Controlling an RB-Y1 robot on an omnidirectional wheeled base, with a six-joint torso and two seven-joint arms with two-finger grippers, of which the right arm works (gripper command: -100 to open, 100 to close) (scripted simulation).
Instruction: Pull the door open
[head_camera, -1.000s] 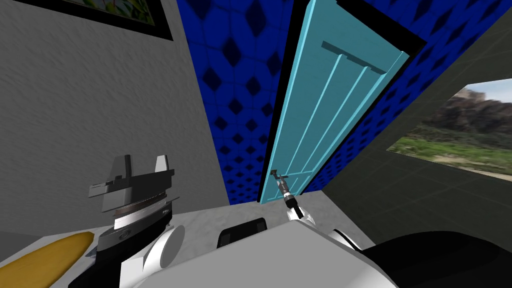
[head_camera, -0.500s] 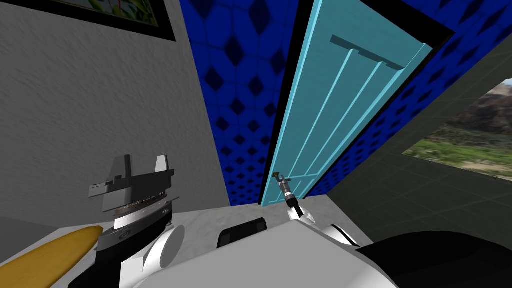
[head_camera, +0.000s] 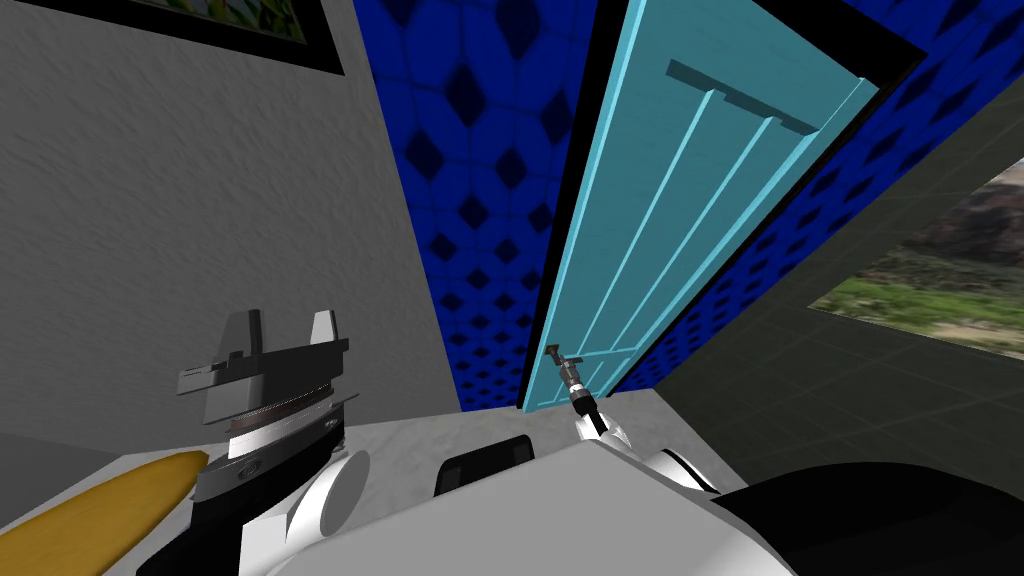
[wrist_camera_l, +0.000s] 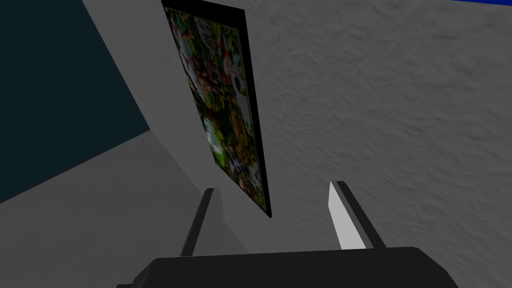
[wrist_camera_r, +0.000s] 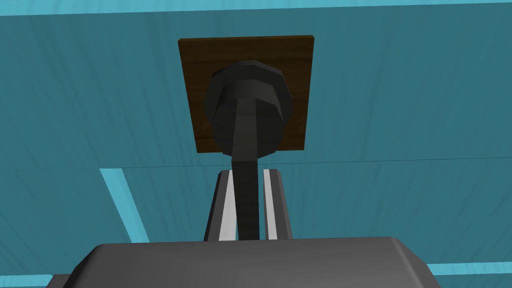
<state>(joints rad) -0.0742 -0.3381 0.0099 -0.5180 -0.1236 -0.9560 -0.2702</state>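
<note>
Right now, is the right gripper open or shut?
Shut on the door handle: the right gripper presses its fingers against the handle's sides.

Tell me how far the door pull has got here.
Done: right gripper shut on the dark handle. In hand: the pull; the teal door is still shut in its black frame. To do: all of the swing. The left gripper is open, idle.

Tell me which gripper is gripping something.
The right gripper: its jaws pinch the dark lever handle on the teal door; the left gripper is open, empty.
</note>
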